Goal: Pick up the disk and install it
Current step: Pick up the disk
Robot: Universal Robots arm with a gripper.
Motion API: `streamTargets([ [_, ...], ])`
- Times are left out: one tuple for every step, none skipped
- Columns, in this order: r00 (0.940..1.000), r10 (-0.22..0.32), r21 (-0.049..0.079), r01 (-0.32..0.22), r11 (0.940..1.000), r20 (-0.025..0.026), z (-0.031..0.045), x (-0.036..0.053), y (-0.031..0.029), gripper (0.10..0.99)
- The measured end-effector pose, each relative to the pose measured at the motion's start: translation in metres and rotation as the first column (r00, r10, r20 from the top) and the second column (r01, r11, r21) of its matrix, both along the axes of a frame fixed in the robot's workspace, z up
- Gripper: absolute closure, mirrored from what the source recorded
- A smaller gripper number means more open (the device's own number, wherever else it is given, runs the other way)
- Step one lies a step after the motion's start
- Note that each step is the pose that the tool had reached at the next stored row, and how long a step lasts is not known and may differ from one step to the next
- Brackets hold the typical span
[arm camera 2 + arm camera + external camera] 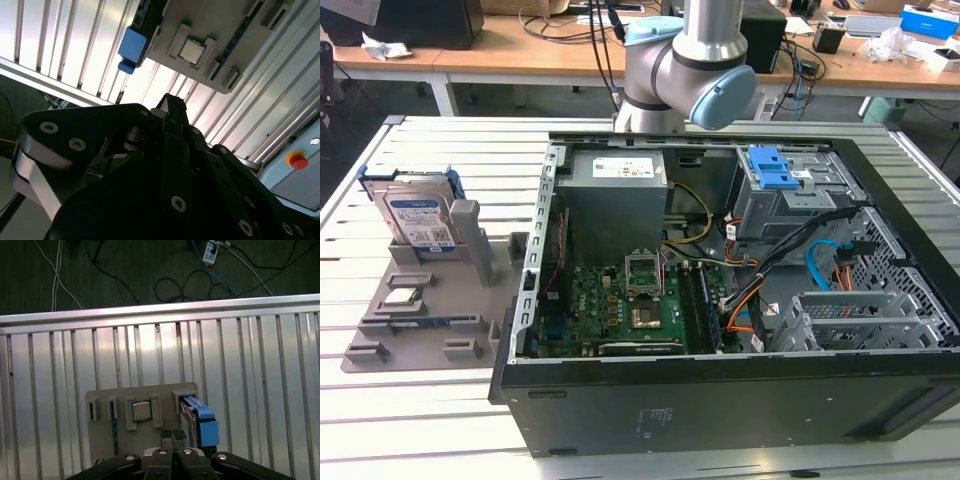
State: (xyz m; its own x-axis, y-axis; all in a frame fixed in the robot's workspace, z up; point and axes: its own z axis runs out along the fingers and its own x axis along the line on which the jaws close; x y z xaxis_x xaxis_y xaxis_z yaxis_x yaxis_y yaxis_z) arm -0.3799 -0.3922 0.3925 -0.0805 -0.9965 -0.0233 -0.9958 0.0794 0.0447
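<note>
On grey holder (432, 345), disk (418, 220) upright.

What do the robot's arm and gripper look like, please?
In the exterior view the arm is a round silver-grey tube with bulky joints closed by light blue caps. In both wrist views the gripper is black, built of flat angular link bars with round silver pins and screw heads, tapering to slim fingers.
</note>
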Motion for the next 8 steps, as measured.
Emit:
streamTargets([
  [1.0000,0.000,0.000,0.000,1.0000,0.0000,0.0000,0.0000,0.0000,0.980],
  [1.0000,0.000,0.000,0.000,1.0000,0.0000,0.0000,0.0000,0.0000,0.980],
  [1.0000,0.000,0.000,0.000,1.0000,0.0000,0.0000,0.0000,0.0000,0.980],
  [1.0000,0.000,0.000,0.000,1.0000,0.0000,0.0000,0.0000,0.0000,0.980],
  [1.0000,0.001,0.000,-0.001,1.0000,0.0000,0.0000,0.0000,0.0000,0.973],
  [1.0000,0.001,0.000,-0.001,1.0000,0.0000,0.0000,0.0000,0.0000,0.855],
  [1.0000,0.001,0.000,-0.001,1.0000,0.0000,0.0000,0.0000,0.0000,0.792],
  [1.0000,0.001,0.000,-0.001,1.0000,0.0000,0.0000,0.0000,0.0000,0.729],
])
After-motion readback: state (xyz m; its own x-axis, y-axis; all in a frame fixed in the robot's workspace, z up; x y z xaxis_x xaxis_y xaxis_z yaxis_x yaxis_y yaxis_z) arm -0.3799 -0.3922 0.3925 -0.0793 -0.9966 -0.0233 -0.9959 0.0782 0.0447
